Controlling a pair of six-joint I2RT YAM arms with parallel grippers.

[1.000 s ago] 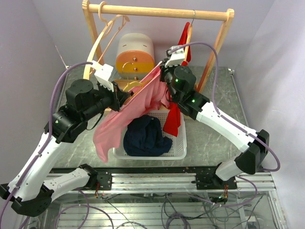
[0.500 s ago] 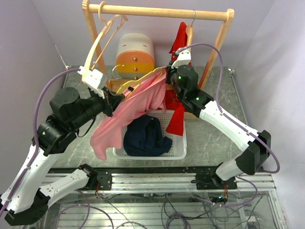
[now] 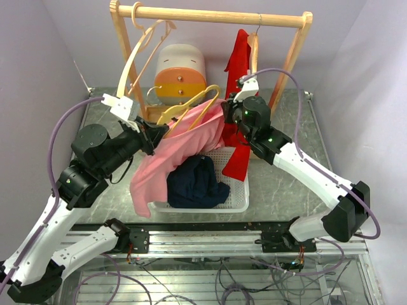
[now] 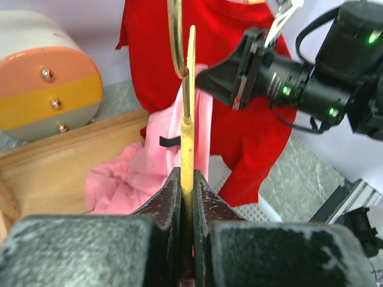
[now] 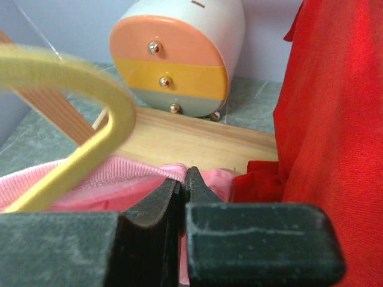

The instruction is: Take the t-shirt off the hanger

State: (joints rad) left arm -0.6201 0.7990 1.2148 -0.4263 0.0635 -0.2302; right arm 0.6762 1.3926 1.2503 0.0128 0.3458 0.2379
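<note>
The yellow hanger [image 3: 191,108] is clamped between the fully closed fingers of the left gripper [image 3: 149,132]. It is held tilted above the white basket [image 3: 238,198], with its hook well below the rack rail [image 3: 216,16] and free of it. The pink t-shirt [image 3: 184,136] is draped from it, 1 lower edge trailing over the basket's left rim. Its upper edge is pinched by the closed right gripper [image 3: 226,109], just beside the hanging red shirt [image 3: 240,57].
</note>
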